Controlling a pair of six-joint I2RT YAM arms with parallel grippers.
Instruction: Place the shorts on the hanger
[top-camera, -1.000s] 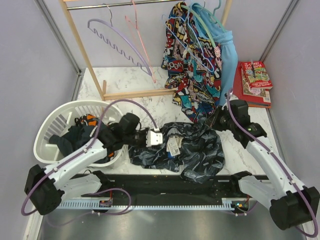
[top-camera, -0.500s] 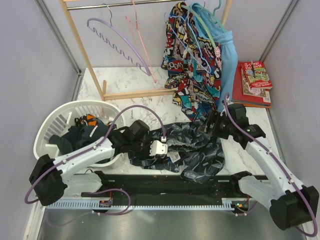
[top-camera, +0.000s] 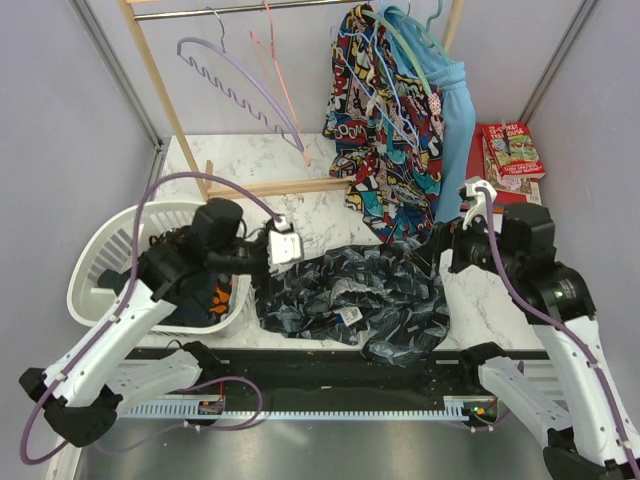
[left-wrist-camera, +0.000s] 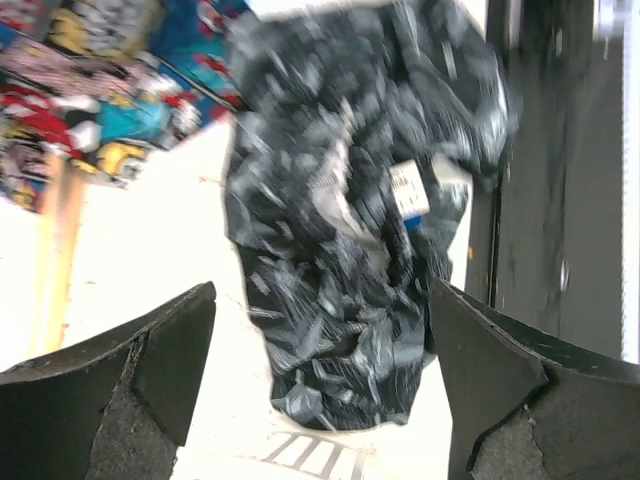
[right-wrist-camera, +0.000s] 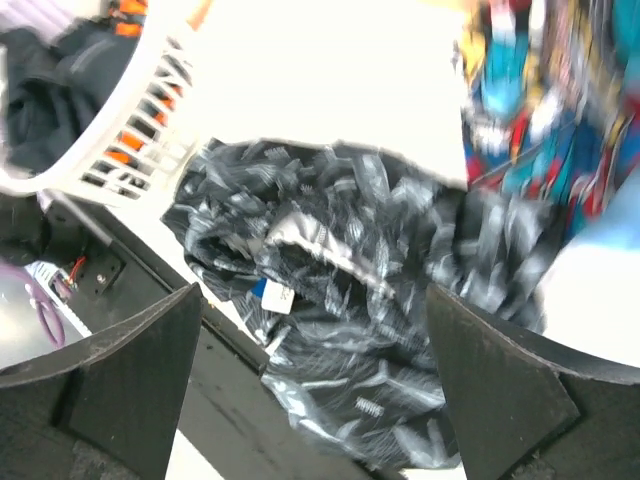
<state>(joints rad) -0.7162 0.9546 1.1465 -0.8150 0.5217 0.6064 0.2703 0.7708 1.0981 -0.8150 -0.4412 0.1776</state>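
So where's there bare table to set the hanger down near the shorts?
Bare marble lies between the wooden rack base and the shorts, and right of the shorts before the books, under the right arm. Crowded: the basket on the left, hanging clothes at rear right.

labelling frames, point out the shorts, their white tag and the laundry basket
shorts (top-camera: 390, 290), top view, middle of fabric
white tag (top-camera: 350, 316), top view, its centre
laundry basket (top-camera: 90, 270), top view, left wall
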